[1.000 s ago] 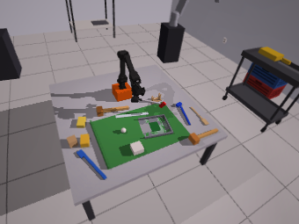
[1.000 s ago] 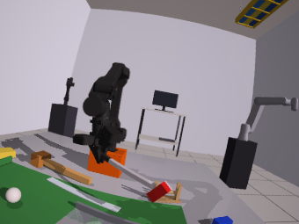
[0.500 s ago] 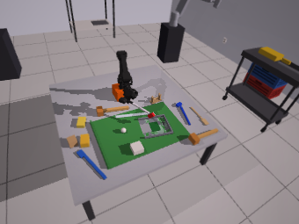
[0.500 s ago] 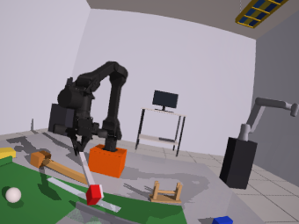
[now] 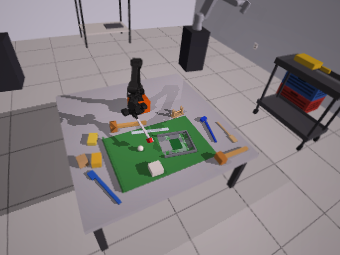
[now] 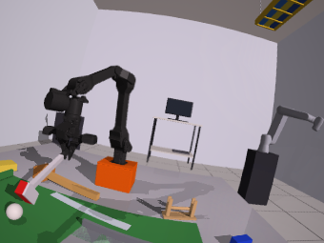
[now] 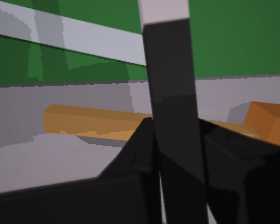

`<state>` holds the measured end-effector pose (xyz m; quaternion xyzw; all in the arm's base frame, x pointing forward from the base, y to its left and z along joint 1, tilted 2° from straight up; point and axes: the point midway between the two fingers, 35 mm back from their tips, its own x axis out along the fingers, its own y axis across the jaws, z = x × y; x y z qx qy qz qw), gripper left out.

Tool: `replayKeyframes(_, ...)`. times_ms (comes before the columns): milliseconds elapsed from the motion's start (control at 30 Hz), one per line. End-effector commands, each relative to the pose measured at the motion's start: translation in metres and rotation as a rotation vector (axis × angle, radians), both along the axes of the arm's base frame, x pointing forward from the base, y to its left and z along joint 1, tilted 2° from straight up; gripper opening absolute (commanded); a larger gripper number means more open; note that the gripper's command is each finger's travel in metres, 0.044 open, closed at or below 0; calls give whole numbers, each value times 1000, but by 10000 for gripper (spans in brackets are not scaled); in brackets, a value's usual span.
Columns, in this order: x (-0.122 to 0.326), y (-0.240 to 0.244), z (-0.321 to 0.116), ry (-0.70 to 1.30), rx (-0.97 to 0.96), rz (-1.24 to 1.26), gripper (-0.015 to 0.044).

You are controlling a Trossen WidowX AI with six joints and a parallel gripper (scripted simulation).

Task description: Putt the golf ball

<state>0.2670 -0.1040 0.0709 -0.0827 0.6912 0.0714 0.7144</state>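
Between my jaws: dark grip of the red-headed, white-shafted putter (image 6: 40,175), clamped nearly shut. Below them, red head just beside the white golf ball (image 6: 14,211).

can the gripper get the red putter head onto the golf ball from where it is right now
Probably yes. The gripper is shut on the putter, whose red head sits on the green mat just beside the golf ball, with nothing between them.
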Motion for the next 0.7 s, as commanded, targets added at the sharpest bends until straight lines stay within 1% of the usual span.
replayKeyframes(0,-6,-25,4,6,-18,-150,0)
replayKeyframes(167,-17,-47,7,16,-30,-288,0)
replayKeyframes(400,-17,-48,6,16,-30,-294,0)
replayKeyframes(667,-17,-49,-26,16,-30,-294,0)
